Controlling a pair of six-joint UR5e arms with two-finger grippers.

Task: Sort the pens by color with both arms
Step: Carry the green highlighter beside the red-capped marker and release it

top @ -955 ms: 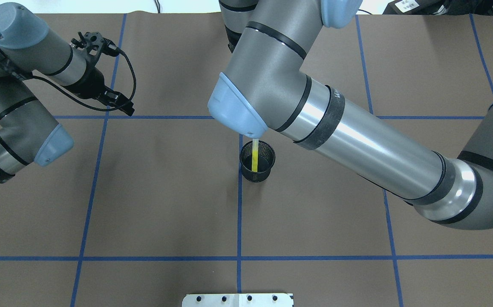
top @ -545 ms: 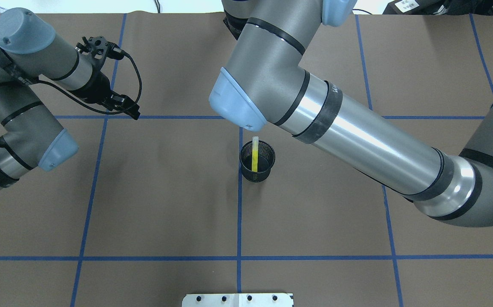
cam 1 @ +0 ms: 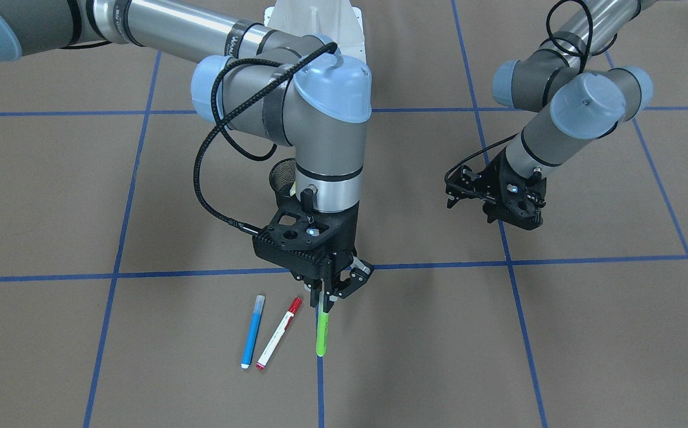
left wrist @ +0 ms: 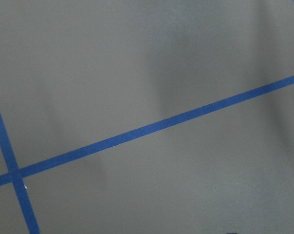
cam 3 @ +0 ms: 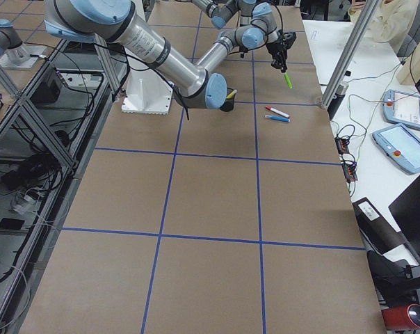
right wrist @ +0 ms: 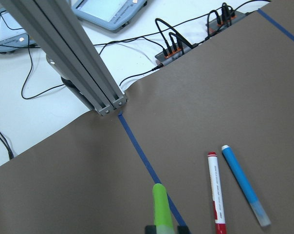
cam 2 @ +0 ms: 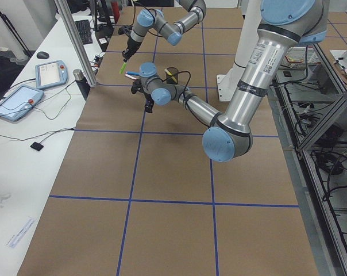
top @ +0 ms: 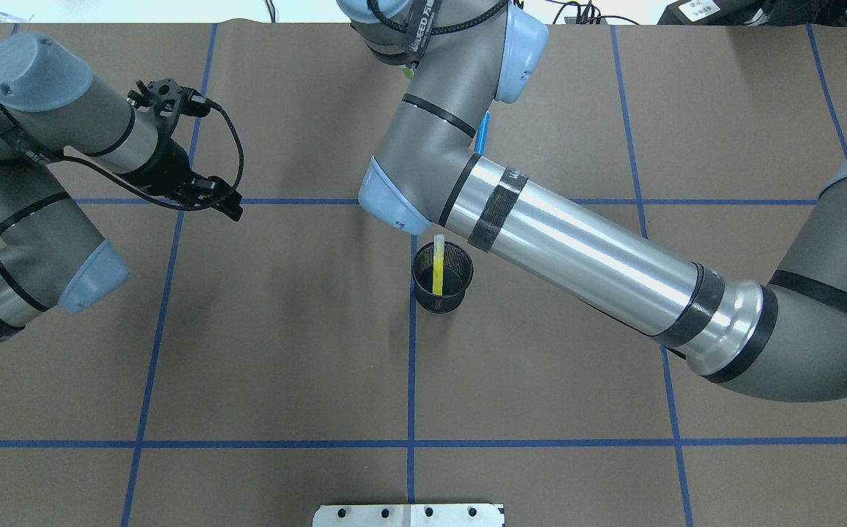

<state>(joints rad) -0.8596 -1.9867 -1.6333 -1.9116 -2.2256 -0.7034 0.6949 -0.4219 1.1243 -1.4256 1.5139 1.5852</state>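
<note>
1. Mesh cup [cam 1: 282, 175] sat mostly hidden behind right arm [cam 1: 326, 148], front view.
2. Beyond cup, overhead: blue pen [top: 483, 126] showed only a sliver; arm covered the rest.
3. Lime green pen [right wrist: 161, 204]: gripped end was cut off by wrist view's bottom edge.
4. Left gripper [cam 1: 507, 219]: finger gap was wide open.

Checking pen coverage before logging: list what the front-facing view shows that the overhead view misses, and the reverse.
Only the front-facing view: the right gripper shut on the lime green pen, and the red-capped pen lying on the table. Only the overhead view: the yellow pen standing in the black mesh cup. Both: the cup, mostly hidden behind the right wrist from the front; the left gripper; and the blue pen, only a sliver of it overhead.
</note>
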